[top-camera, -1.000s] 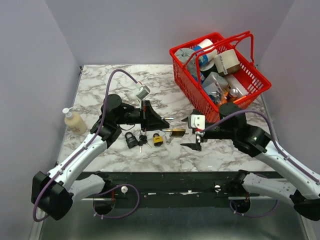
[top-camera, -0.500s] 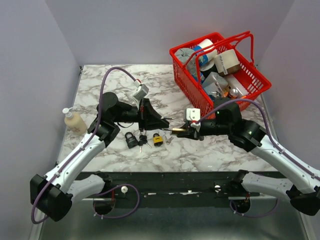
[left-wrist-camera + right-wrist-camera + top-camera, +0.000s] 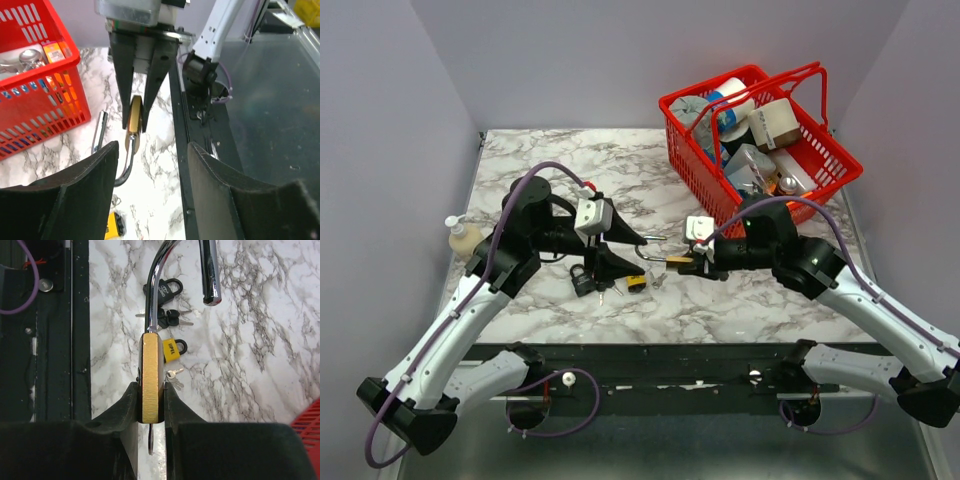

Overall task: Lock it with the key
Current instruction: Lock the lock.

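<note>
Left gripper (image 3: 151, 150) has just let go, fingers apart and empty. Right gripper (image 3: 150, 392) now clamps the padlock (image 3: 150, 375) left of the basket (image 3: 697, 178). Shackle open, key possibly inserted. Handover done.

Three views, one brass padlock (image 3: 678, 262) in common.
The top camera looks down from above and behind the arm bases and takes in the whole tabletop (image 3: 550, 160). The left wrist camera faces right, past the left pincer (image 3: 152, 150), with that padlock near. The right wrist camera sits closest, looking left and down along it to the yellow padlock (image 3: 171, 349), which all three views share.
</note>
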### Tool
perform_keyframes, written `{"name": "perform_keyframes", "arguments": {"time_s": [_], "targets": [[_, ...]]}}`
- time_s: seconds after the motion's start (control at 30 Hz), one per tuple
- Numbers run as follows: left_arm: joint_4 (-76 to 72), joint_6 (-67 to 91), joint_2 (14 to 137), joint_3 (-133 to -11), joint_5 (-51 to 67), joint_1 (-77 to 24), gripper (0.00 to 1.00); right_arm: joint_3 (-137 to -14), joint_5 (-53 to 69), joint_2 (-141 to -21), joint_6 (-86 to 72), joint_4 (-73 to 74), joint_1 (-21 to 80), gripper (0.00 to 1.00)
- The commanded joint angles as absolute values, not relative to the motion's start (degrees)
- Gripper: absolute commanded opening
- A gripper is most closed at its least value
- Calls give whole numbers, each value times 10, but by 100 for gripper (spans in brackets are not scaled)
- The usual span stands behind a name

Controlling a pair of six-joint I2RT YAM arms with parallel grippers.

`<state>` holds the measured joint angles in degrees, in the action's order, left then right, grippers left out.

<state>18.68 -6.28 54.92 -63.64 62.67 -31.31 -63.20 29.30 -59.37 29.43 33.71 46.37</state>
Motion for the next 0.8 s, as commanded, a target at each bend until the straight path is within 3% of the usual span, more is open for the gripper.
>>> {"name": "perform_keyframes", "arguments": {"time_s": [0.0,0.23,0.4,0.6,0.77], "targets": [[233,-119,550,-641,616,-318,69,-650,298,-576,354,308,461,1],[144,-41,561,-646,583,-315,75,-637,310,-559,454,329,461,1],[150,-43,586,-638,575,-316,74,-638,301,-558,476,315,461,1],[183,-71,589,-651,643,-325,57,-665,291,-578,430,324,461,1],[335,-237,585,-684,659,-347,32,-684,291,-589,390,325,461,1]]}}
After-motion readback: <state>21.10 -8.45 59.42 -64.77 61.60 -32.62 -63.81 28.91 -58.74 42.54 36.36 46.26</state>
